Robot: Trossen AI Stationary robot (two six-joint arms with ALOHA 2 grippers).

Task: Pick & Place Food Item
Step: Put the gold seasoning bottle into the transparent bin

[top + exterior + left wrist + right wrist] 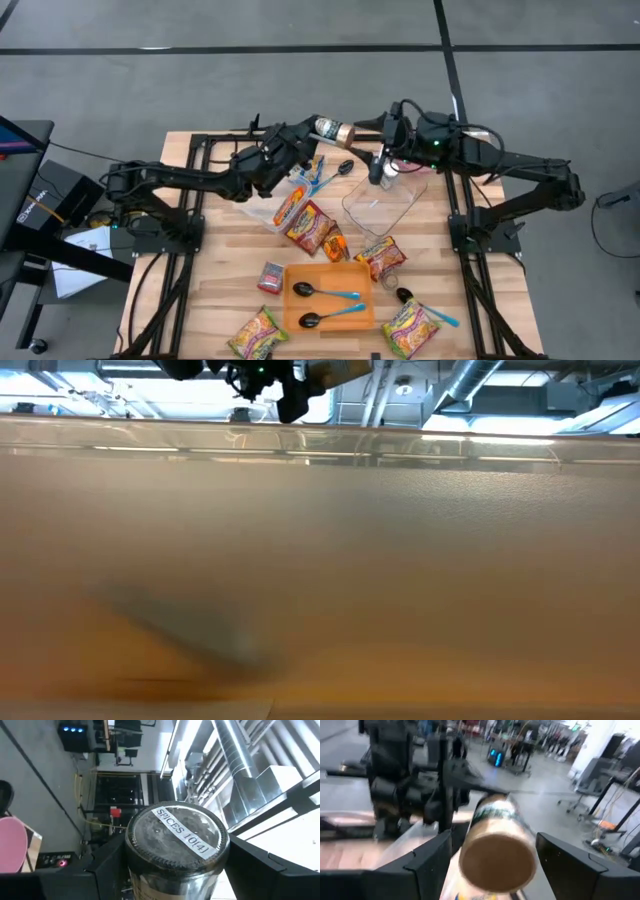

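Observation:
A spice jar [337, 130] with a brown lid and a dark glass bottom marked "SPICES 10(4)" [182, 832] is held high above the table's far middle. My left gripper [312, 137] is shut on it. My right gripper [366, 128] is open and faces it from the right. Its fingers [432, 862] stand on either side of the jar's lid end. In the low view the jar [338, 368] and a dark gripper [268, 378] show only at the top edge. My left gripper pinches the jar between its two fingers [107, 865], on the glass sides near the bottom [150, 870]. The jar is lifted clear of the table and lies roughly level, with its bottom toward the left arm and its lid toward the right arm. My right gripper's fingers flank the jar's lid end [497, 860]; whether they touch it, I cannot tell.
Below the jar lie two clear plastic containers [385, 200] [272, 210], several snack packets [310, 228] and a loose spoon [343, 168]. An orange tray [328, 272] with two spoons sits nearer the front. Something close and blurred [320, 580] fills most of the low view.

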